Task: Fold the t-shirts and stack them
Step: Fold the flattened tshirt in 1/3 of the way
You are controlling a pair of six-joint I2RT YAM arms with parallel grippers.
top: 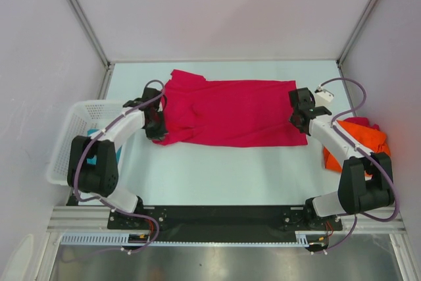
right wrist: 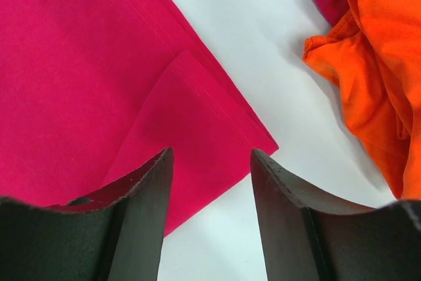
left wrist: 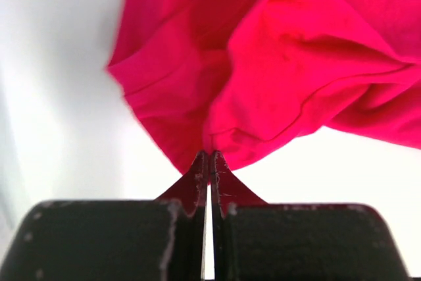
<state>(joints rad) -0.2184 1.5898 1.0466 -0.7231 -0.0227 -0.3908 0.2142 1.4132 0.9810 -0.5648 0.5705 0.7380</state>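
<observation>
The crimson-pink t-shirt [top: 237,113] lies spread flat across the middle of the tabletop [top: 217,172], nearer its far edge. The left fingers [left wrist: 195,185] are pressed together, clamped on a bunched fold at the shirt's left end. The right fingers [right wrist: 148,192] stand apart just above the shirt's near right corner, gripping nothing. The orange t-shirt [top: 370,137] sits crumpled at the tabletop's right edge. A white mesh basket [top: 66,129] stands at the left edge.
</observation>
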